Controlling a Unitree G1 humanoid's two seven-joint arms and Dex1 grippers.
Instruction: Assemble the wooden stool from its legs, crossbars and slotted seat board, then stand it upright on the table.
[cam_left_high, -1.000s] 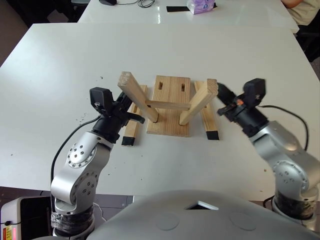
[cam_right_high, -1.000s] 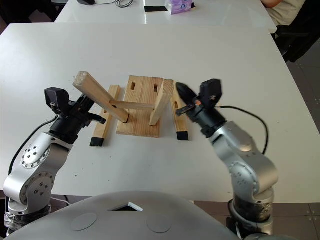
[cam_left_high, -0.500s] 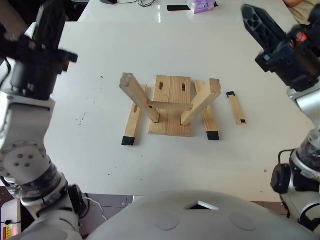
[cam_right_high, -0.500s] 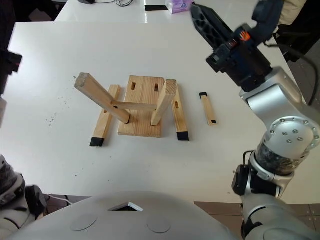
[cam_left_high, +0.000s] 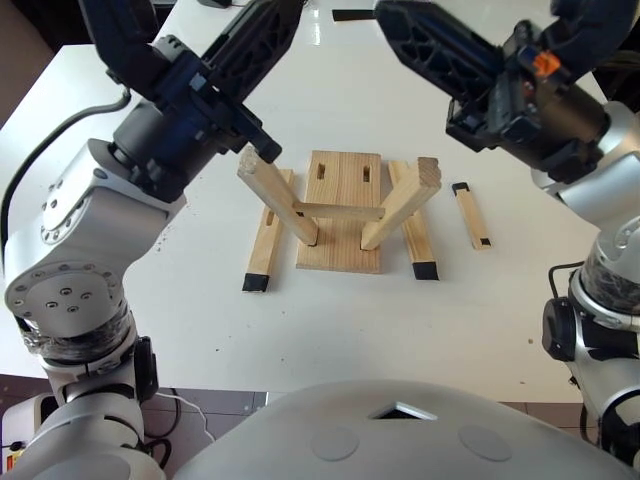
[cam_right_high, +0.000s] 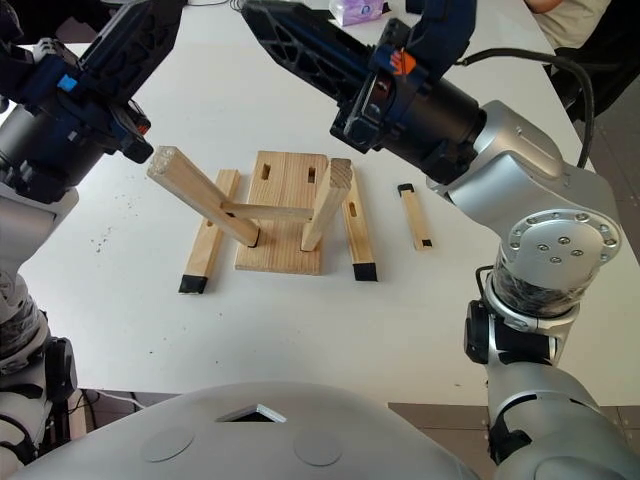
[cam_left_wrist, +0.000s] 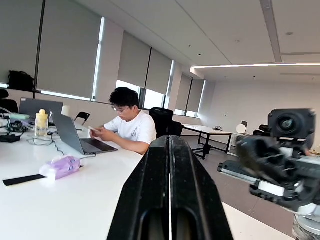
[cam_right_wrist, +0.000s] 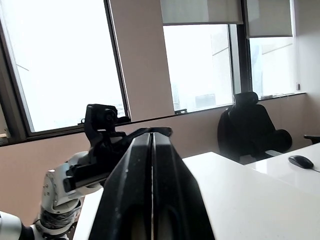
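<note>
At table centre, well apart from every edge, seat board is laid flat w/ leg frame stood on it; loose crossbar is set to its right. Left hand + right hand are held above, clenched shut.

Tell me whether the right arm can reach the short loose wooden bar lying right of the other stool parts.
Probably yes. The short loose wooden bar lies alone on the bare white table on that arm's side, with nothing over it. The right pincer is shut and raised, so it must lower and open.
</note>
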